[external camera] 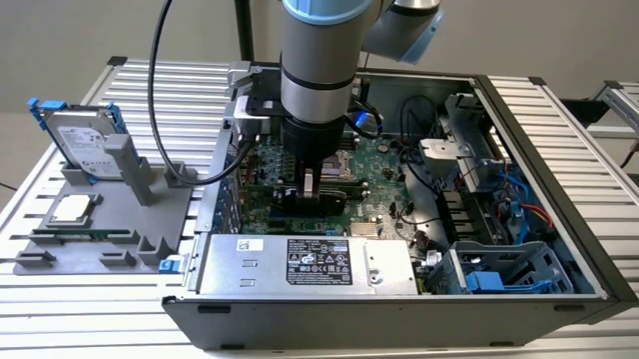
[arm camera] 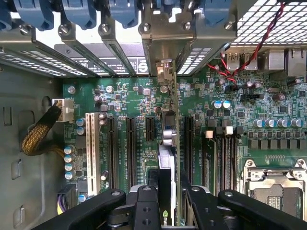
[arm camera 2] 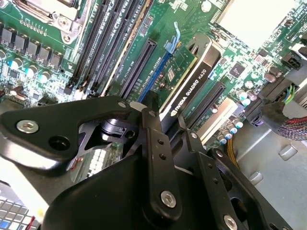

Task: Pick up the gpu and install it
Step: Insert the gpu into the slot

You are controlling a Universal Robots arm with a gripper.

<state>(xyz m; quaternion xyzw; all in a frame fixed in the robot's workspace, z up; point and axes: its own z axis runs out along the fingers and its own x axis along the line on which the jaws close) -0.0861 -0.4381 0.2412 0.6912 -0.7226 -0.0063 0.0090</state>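
- A slatted metal table carries an open computer case lying on its side, with a plain pale wall behind it; a grey parts holder sits at the exterior view's left.
- The arm reaches straight down into the case, its gripper low over the green motherboard, fingers closed on the gpu.
- The gpu stands on edge between the black fingers, its black cooler facing out in the second wrist view, its lower edge at a long expansion slot; whether it is fully seated cannot be told.
- In the first wrist view the card appears edge-on, running toward the row of rear bracket slots with blue clips above them.
- Much of the card is hidden by the gripper body in both wrist views.
- The exterior view alone takes in the silver power supply, the blue-framed hard drive standing upright in the holder, and a thin green memory stick lying in its groove.
- The second wrist view adds the empty processor socket and black memory slots.
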